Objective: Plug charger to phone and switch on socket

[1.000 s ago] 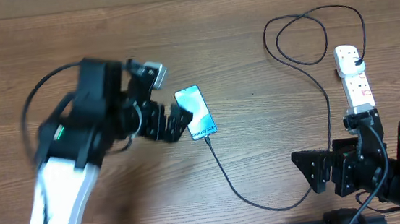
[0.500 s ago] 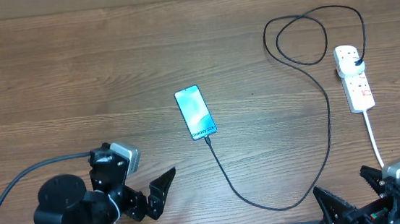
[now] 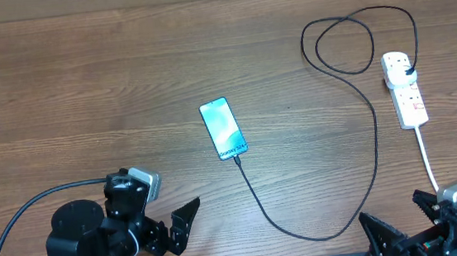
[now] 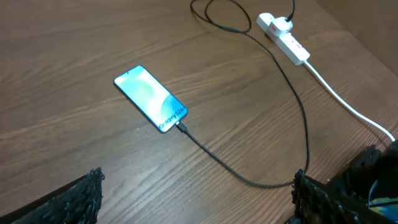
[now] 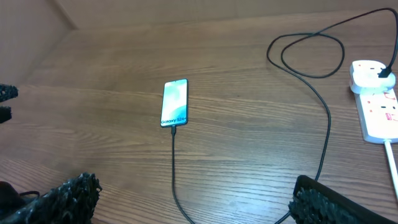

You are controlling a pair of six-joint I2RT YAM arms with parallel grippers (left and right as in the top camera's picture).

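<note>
1. Overhead: the phone [image 3: 224, 128] lies mid-table, its long axis running near-to-far and slightly tilted. Its port end points toward the arms, with the charger [image 3: 375, 136] tip plugged in. The cable loops back to the socket [image 3: 404, 88] at far right.
2. Left wrist: the left gripper [image 4: 196, 190] gapes wide and holds nothing.
3. Right wrist: the right gripper [image 5: 193, 199] is also spread wide and holds nothing.

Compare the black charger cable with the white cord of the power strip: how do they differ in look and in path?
The charger cable is thin and black; the white cord is thicker and white. The charger cable loops and curves widely to the phone; the white cord runs nearly straight toward the near edge of the table. Both lie on the table and meet the power strip.
</note>
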